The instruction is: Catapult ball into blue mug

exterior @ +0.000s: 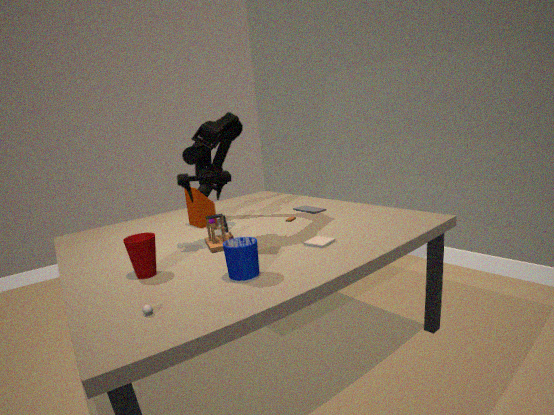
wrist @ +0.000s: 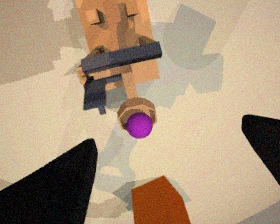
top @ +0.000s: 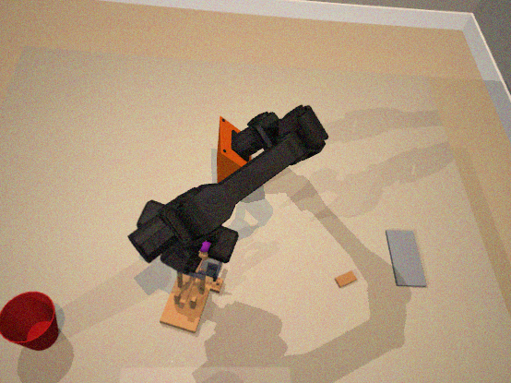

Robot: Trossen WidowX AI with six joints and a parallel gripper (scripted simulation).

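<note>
The purple ball (top: 205, 246) (exterior: 212, 221) (wrist: 139, 125) is at the cup on the end of the catapult's arm. In the wrist view it overlaps the near part of the cup's rim; how deep it sits is hard to tell. The wooden catapult (top: 180, 318) (exterior: 216, 246) stands on the table with its dark crossbar (wrist: 122, 57) over the arm. My gripper (exterior: 205, 199) (wrist: 171, 134) is wide open and empty above the cup end, its fingers apart on either side of the ball. The blue mug (exterior: 242, 261) stands upright nearer the exterior camera.
A red cup (top: 29, 319) (exterior: 142, 256) stands to one side of the mug. A small pale ball (exterior: 147, 310) lies near the table's corner. A grey plate (top: 406, 259) (exterior: 309, 209), a small orange block (top: 346, 279) (exterior: 290, 219) and a white pad (exterior: 320, 241) lie flat.
</note>
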